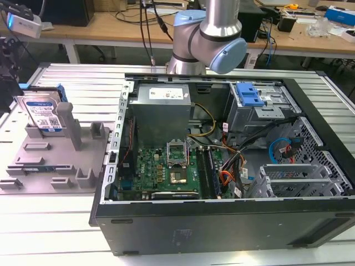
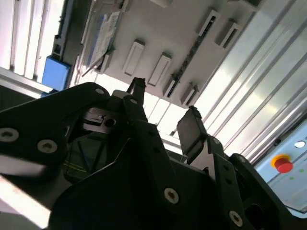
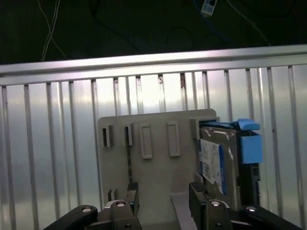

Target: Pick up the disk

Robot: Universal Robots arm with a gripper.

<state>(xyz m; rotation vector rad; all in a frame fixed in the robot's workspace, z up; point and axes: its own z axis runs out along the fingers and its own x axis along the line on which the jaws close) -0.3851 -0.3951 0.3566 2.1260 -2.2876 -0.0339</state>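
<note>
The fingers are wide open and hold nothing. The disk stands up on its edge in the grey holder. It is ahead of the fingers and off to one side, not between them.

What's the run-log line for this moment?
gripper: open, empty | disk: upright in grey fixture, not gripped | computer case: lid off, on exterior view's right of fixture
</note>
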